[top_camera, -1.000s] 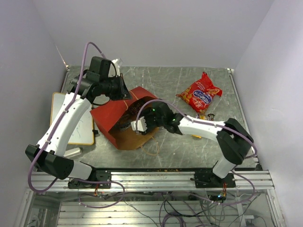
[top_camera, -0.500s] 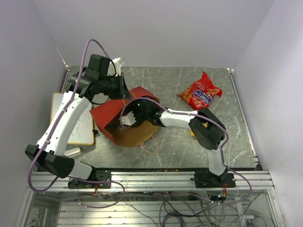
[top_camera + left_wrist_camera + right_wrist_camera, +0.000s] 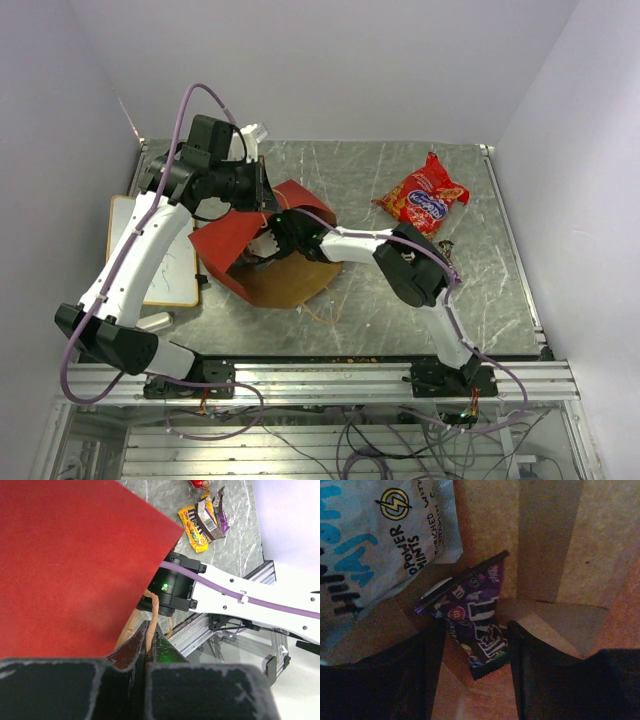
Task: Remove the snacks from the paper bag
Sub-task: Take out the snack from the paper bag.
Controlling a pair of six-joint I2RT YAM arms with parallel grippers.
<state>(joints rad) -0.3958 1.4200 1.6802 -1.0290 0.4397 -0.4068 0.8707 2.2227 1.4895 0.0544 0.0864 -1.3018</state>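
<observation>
Grey tabletop (image 3: 480,290) from above already carries the chip bag (image 3: 422,200) outside the paper bag (image 3: 225,240); left wrist view: left gripper (image 3: 146,632) pinched shut on the bag's handle, yellow packet (image 3: 194,527) out; right wrist view: right gripper (image 3: 476,636), jaws apart, straddles a purple packet (image 3: 479,622) beside a light-blue packet (image 3: 380,535), both not yet removed.

We count one paper bag (image 3: 225,242), one red chip bag (image 3: 423,197), and out on the bench (image 3: 380,170) three small ones: yellow packet (image 3: 193,530), dark packet (image 3: 207,519), purple packet (image 3: 222,516). Inside the bag, two more: second purple packet (image 3: 479,616), light-blue packet (image 3: 370,535). One whiteboard (image 3: 180,275) too.
</observation>
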